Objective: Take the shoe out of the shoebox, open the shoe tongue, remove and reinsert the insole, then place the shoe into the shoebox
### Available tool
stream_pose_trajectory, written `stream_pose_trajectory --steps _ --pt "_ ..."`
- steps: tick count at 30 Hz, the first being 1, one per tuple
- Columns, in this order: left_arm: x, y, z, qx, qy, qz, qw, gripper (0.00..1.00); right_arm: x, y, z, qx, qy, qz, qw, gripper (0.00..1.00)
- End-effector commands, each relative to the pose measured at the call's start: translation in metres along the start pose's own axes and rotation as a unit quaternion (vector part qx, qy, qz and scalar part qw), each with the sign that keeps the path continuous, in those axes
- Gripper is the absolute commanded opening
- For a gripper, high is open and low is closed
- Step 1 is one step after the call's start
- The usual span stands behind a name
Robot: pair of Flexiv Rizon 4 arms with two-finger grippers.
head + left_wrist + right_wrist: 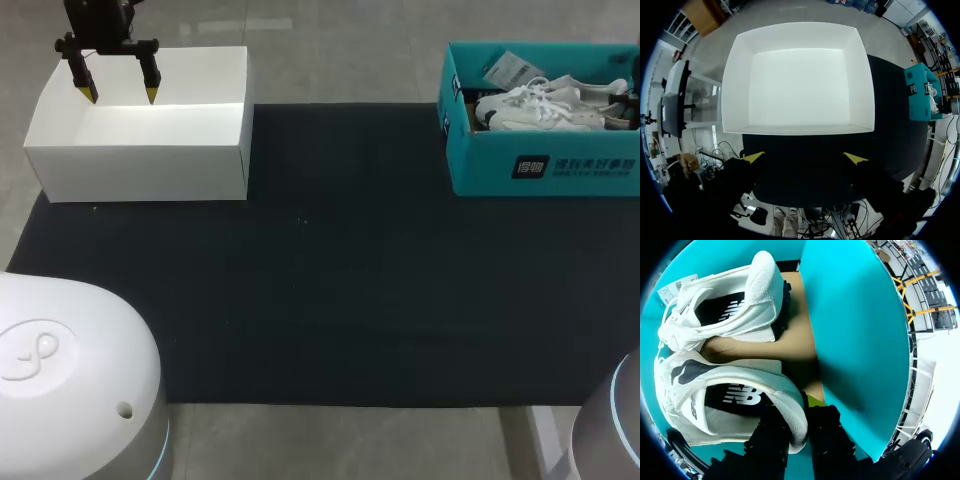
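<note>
Gripping the heel of the nearer white shoe (715,405), right hand (795,410) clamped on it inside the teal shoebox (545,165) at upper right, left hand (118,95) held apart over the white box (140,150) at upper left.

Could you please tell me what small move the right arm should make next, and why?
Probably lift the right claw straight up. Its fingers appear to pinch the heel of the white shoe from inside and outside. The shoe lies inside the teal shoebox, whose wall stands close beside the claw.
</note>
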State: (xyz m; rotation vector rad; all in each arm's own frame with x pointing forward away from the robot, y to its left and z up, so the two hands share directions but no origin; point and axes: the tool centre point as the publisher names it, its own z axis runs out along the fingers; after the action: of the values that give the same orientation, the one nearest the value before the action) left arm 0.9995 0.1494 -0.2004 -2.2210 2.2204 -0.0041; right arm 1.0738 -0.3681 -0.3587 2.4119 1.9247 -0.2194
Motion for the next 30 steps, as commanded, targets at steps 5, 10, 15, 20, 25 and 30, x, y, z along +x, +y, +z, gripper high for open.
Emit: stream_pose_trajectory --steps 5,10,15,20,25,30 --pt "0.000 0.000 0.000 0.000 0.000 0.000 1.000 1.00 0.004 -0.017 -0.030 0.006 -0.007 0.007 1.000 0.00" --pt "0.000 0.000 0.000 0.000 0.000 0.000 1.000 1.00 0.005 -0.023 -0.046 -0.002 0.010 0.024 1.000 0.00" --pt "0.000 0.000 0.000 0.000 0.000 0.000 1.000 1.00 0.007 -0.026 -0.059 -0.010 0.015 0.030 0.999 0.00" --pt "0.000 0.000 0.000 0.000 0.000 0.000 1.000 1.00 0.007 -0.027 -0.070 -0.016 0.012 0.036 0.999 0.00" --pt "0.000 0.000 0.000 0.000 0.000 0.000 1.000 1.00 0.009 -0.027 -0.082 -0.021 0.013 0.042 0.999 0.00" --pt "0.000 0.000 0.000 0.000 0.000 0.000 1.000 1.00 0.010 -0.028 -0.089 -0.030 0.024 0.043 0.998 0.00"
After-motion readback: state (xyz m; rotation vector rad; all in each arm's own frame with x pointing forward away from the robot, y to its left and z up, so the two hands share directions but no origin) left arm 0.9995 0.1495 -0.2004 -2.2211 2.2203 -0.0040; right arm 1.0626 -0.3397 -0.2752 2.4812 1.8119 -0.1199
